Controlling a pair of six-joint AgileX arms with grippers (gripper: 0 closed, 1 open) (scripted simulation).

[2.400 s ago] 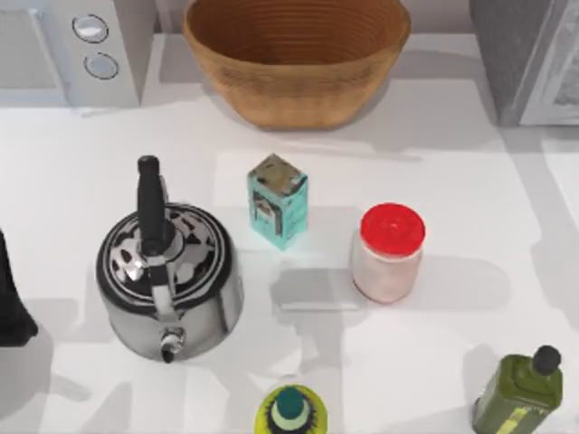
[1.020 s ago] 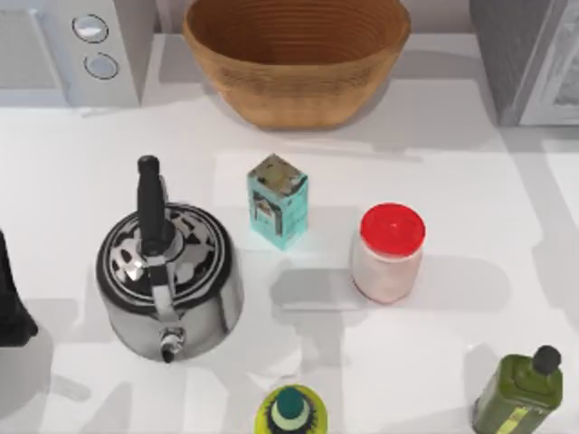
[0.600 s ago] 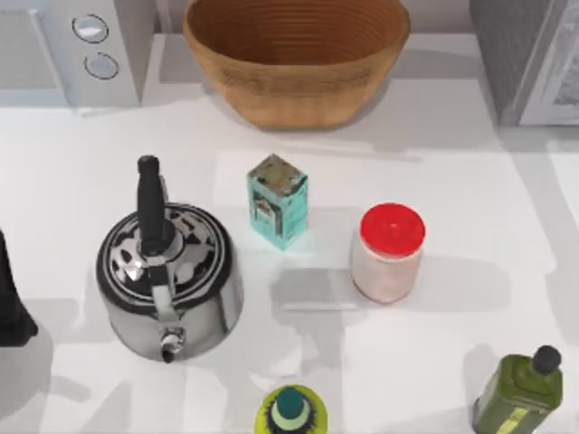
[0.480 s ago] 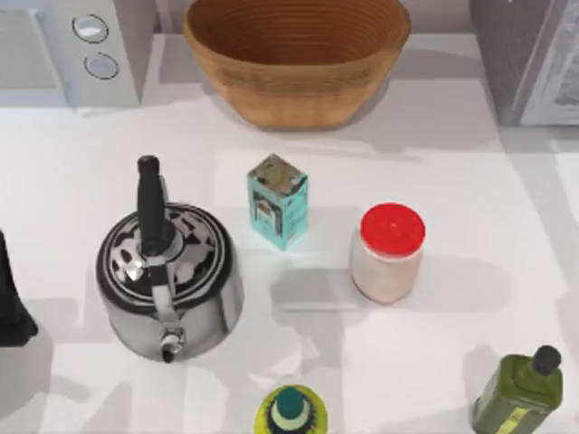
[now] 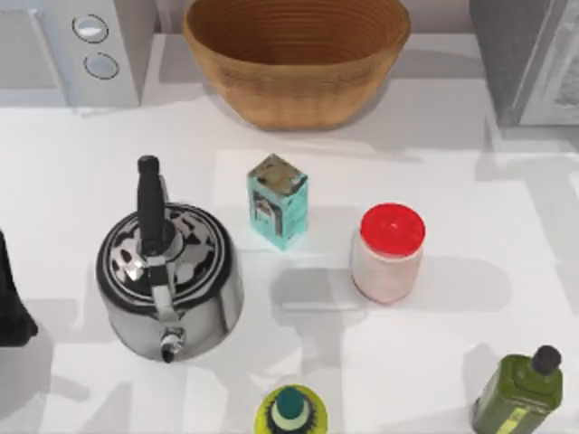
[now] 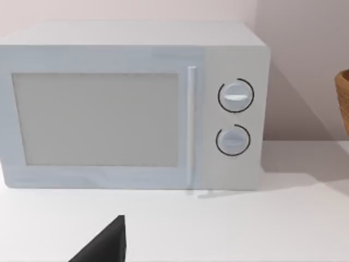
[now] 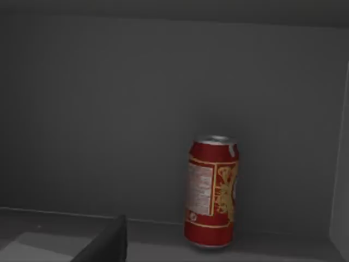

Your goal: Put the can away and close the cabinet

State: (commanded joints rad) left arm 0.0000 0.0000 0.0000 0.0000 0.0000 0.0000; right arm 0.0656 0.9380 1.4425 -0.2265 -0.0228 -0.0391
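Note:
The red can, with a silver top and a pale yellow label, stands upright on the floor of the dark grey cabinet, near its back wall. A dark part of my right gripper shows in the right wrist view, well apart from the can and holding nothing. In the top view the cabinet is at the table's back right, with its pale door beside it. My left arm is parked at the table's left edge. Its wrist view faces a microwave.
On the white table stand a woven basket, a microwave, a steel kettle, a teal carton, a whitish jar with a red lid, an olive bottle and a yellow-green bottle.
Shadows on the table's right side have shifted and the strip by the cabinet has darkened. The things on the table and my left arm have not moved.

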